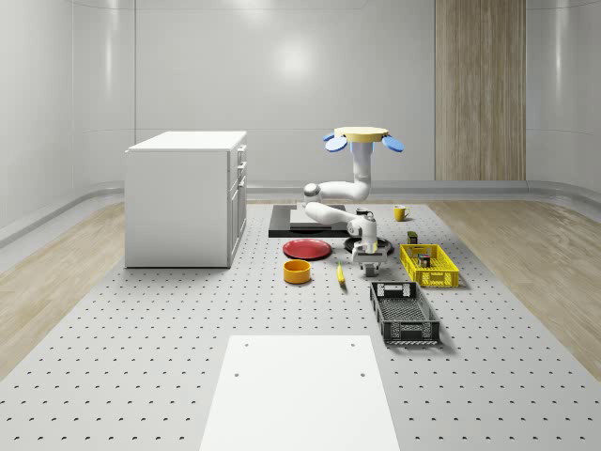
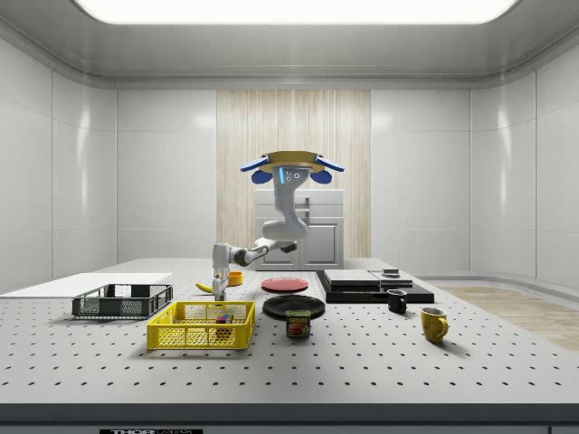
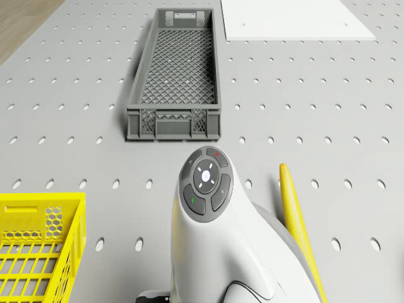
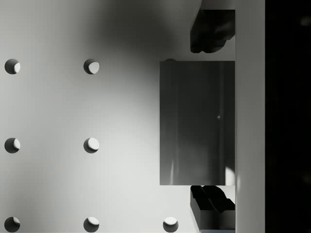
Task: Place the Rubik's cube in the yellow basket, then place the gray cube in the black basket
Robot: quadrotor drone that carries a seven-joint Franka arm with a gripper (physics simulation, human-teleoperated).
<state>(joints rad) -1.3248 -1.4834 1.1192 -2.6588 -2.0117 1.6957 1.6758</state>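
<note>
You see a yellow mesh basket (image 1: 429, 265), a dark grey lattice basket (image 3: 174, 76), a gray cube (image 4: 197, 122), a red plate (image 1: 307, 249), a yellow banana (image 3: 297, 224), a white arm (image 3: 218, 240), and a pale perforated table (image 1: 141, 329).

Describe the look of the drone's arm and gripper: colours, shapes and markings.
The arm is glossy white with rounded, tube-like links and a dark gray joint cap. Its wrist carries a dark gray round button pad with small red and green marks. The gripper has a white body and dark fingers.
</note>
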